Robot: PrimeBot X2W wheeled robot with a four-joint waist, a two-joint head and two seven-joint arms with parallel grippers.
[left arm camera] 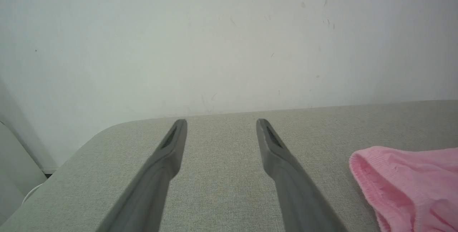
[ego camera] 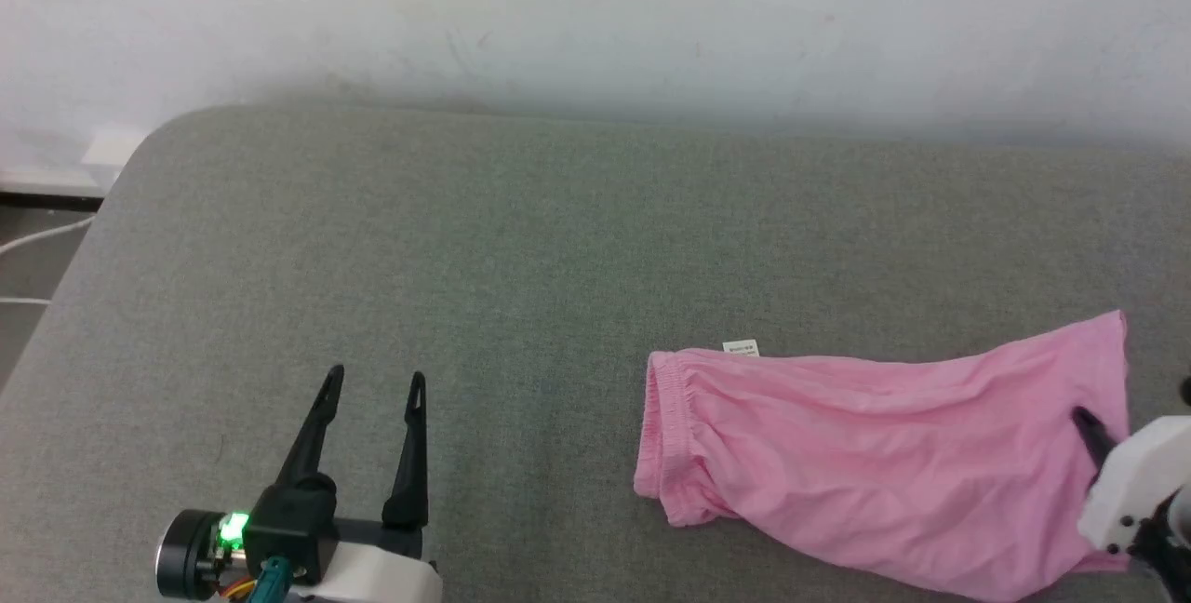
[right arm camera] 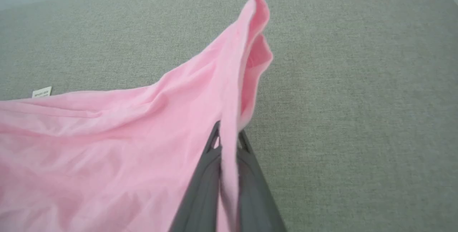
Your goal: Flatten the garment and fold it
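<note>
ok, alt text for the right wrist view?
The right tool is shut on an edge of the pink shorts, whose cloth spreads left over the grey padded surface. A small white label sticks out at the far left.

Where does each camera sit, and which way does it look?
Head view: on the head, looking down at pink shorts on a grey cushion; left end effector shows.
Left wrist view: on the left wrist, facing the white wall; open fingers show.
Right wrist view: on the right wrist; right end effector pinches the shorts.
Shared: every view has the shorts.
</note>
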